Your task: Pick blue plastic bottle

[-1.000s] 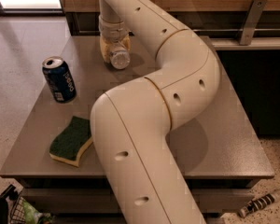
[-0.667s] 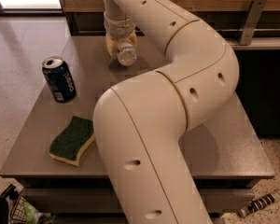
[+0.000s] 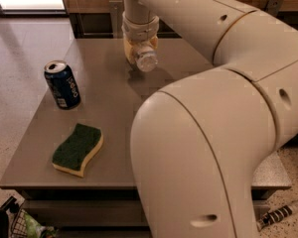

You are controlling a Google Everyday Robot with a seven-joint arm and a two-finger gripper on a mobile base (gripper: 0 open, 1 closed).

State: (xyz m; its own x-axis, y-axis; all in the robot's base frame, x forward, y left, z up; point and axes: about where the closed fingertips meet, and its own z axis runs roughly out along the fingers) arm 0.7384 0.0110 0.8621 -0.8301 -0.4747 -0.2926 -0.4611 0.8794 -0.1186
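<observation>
**Bottle in my grip at the far side of the table**

My gripper [image 3: 139, 51] hangs straight down over the far part of the table [image 3: 104, 108], and the blue plastic bottle [image 3: 146, 62] sits in it. My yellowish pads flank the bottle's clear body and look pressed in on it. The bottle is tipped, its clear base pointing out towards the camera. A soft shadow lies on the tabletop just under it, so I judge the bottle to be clear of the surface or barely touching; I cannot tell which.

The dark blue soda can [image 3: 62, 85] stands upright well to one side, and the green and yellow sponge [image 3: 78, 149] lies flat near the front edge. Both are well apart from my grip. My own arm [image 3: 228, 108] fills much of the view and hides that side of the table.

I expect the bottle to be light, with thin walls that give under pressure and a smooth skin that slips easily. Too hard a squeeze would buckle it; too little would let it turn or slide out, the more so as it is tilted. The best hold, to my mind, is across the body just below the shoulder, where the plastic is stiffer, with the cap left free.
</observation>
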